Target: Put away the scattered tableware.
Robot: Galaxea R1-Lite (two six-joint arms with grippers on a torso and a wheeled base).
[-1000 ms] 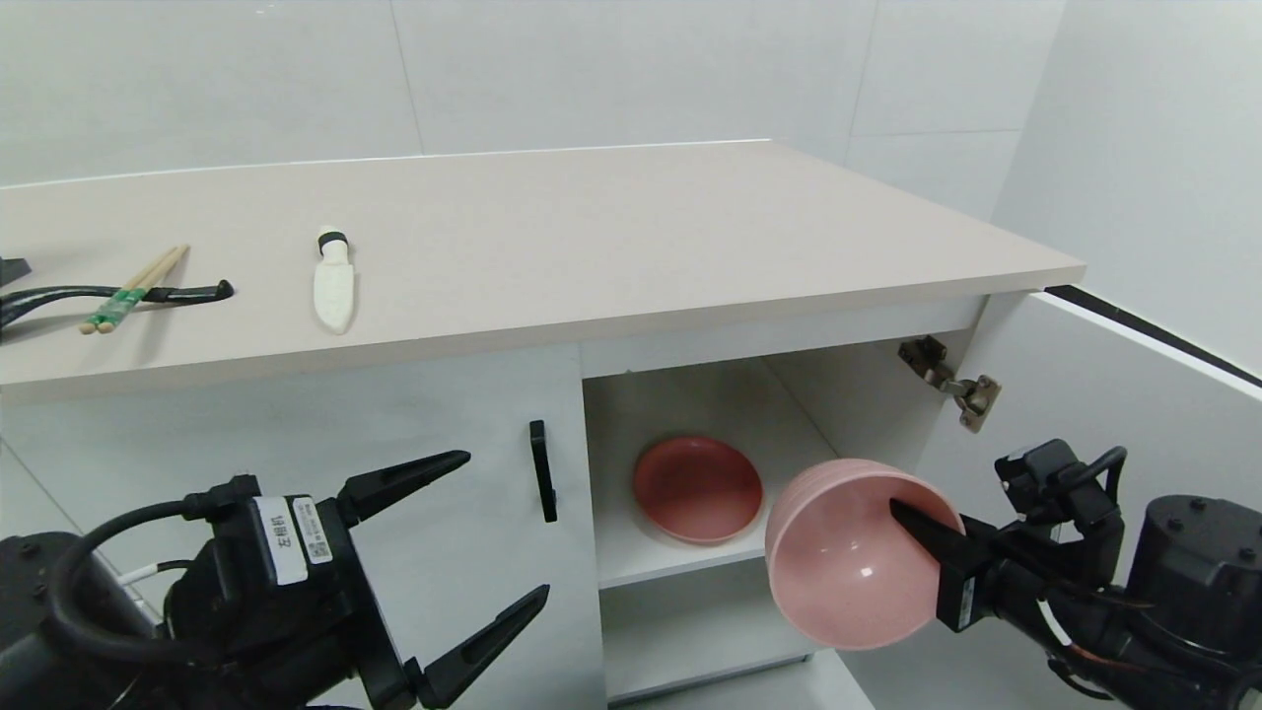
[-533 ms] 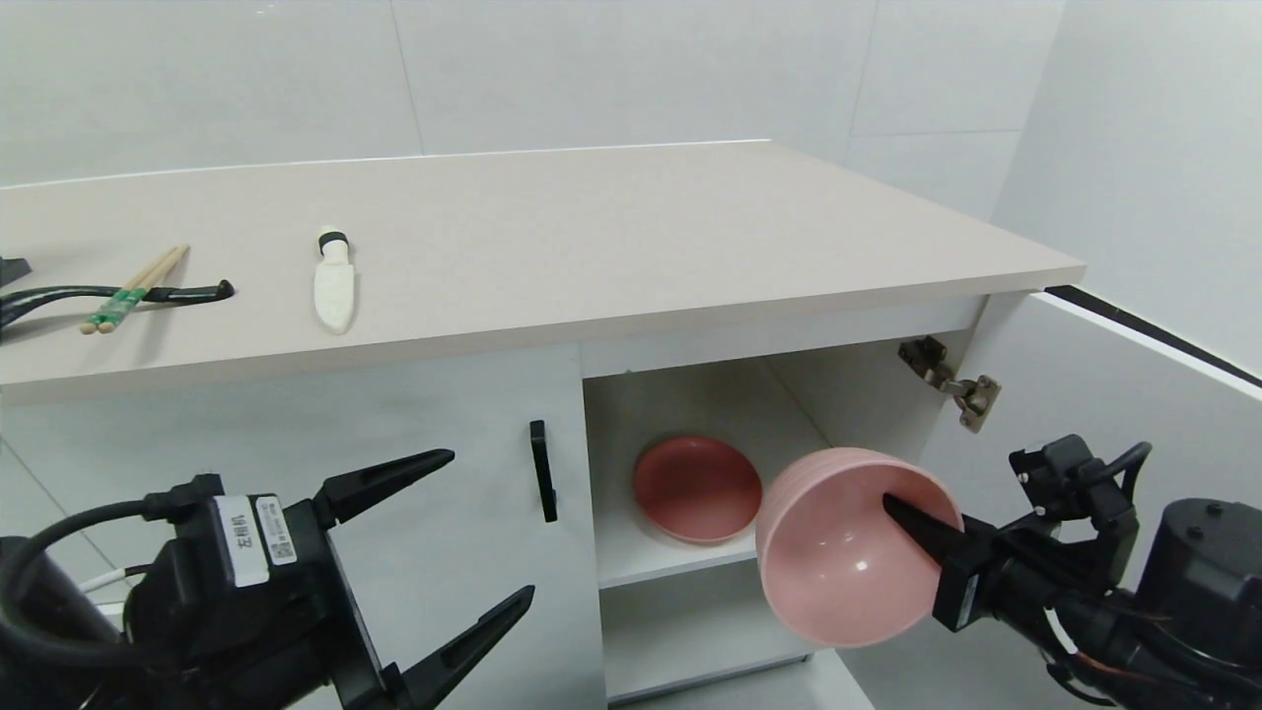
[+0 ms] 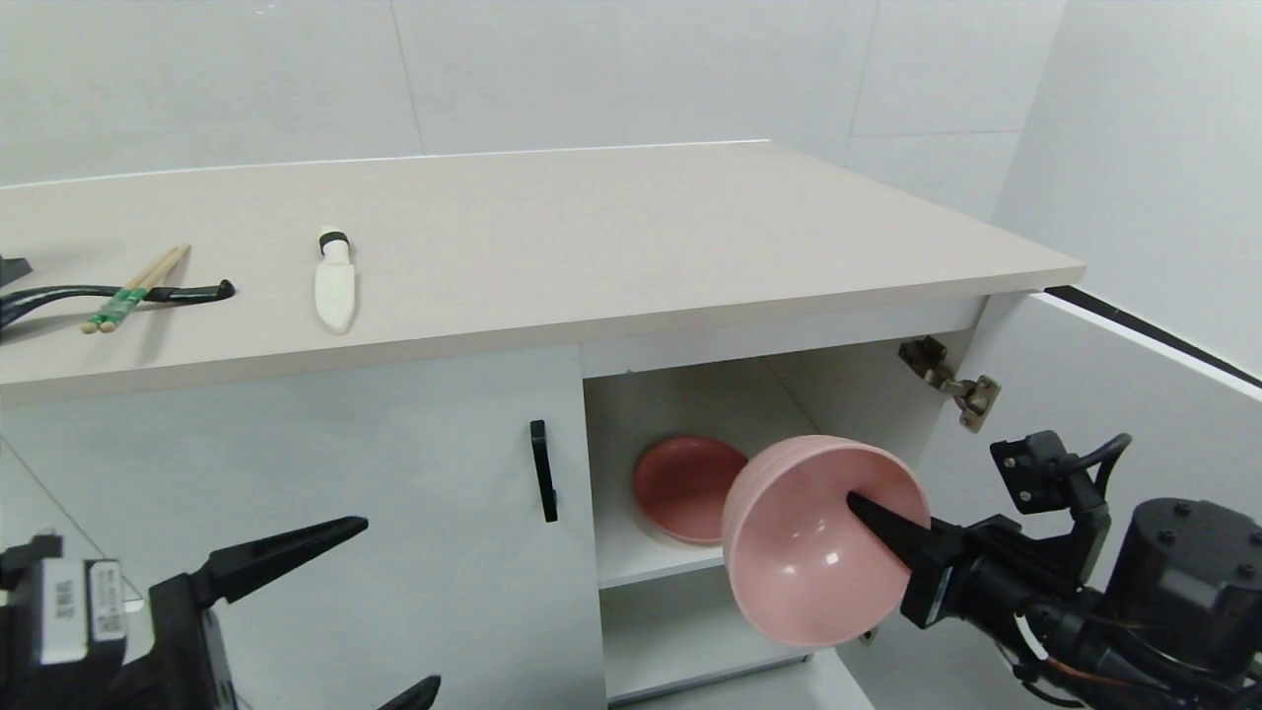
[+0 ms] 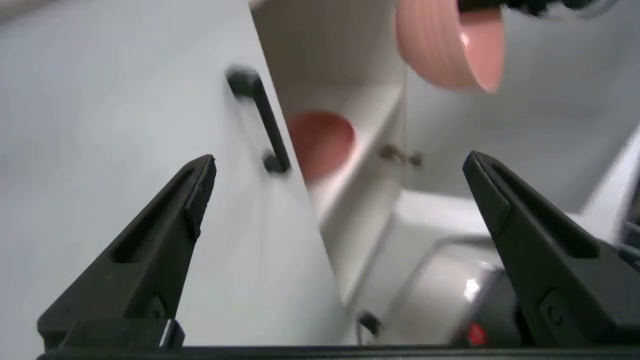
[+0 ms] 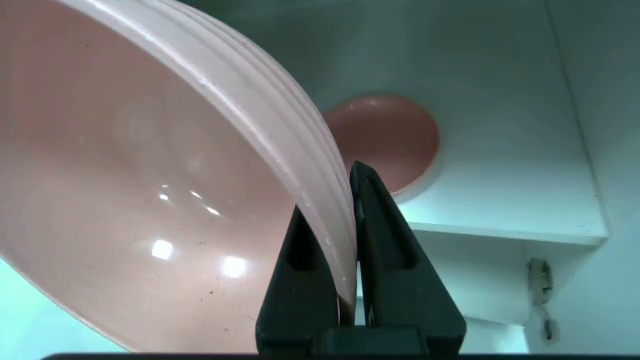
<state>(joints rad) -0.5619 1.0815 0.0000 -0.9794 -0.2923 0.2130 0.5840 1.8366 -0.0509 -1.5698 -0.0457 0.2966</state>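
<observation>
My right gripper [image 3: 877,523] is shut on the rim of a light pink bowl [image 3: 808,547], held tilted in front of the open cabinet's upper shelf [image 3: 680,562]. The wrist view shows the fingers [image 5: 385,235] pinching the pink bowl [image 5: 150,200] wall. A darker pink plate [image 3: 680,483] lies on that shelf, also seen as the plate [image 5: 385,140] and the plate [image 4: 320,140]. My left gripper [image 3: 325,611] is open, low at the front left before the closed door. On the counter lie chopsticks [image 3: 133,288], a black-handled utensil [image 3: 108,293] and a cream knife [image 3: 333,284].
The right cabinet door [image 3: 1114,394] stands swung open on its hinge [image 3: 951,385]. The left door carries a black handle [image 3: 540,483]. A lower shelf [image 3: 690,641] sits beneath the plate's shelf. The countertop [image 3: 611,227] has wide free room to the right of the knife.
My right gripper has carried the bowl left and slightly up, toward the shelf opening, now covering part of the plate. My left gripper has moved to the left.
</observation>
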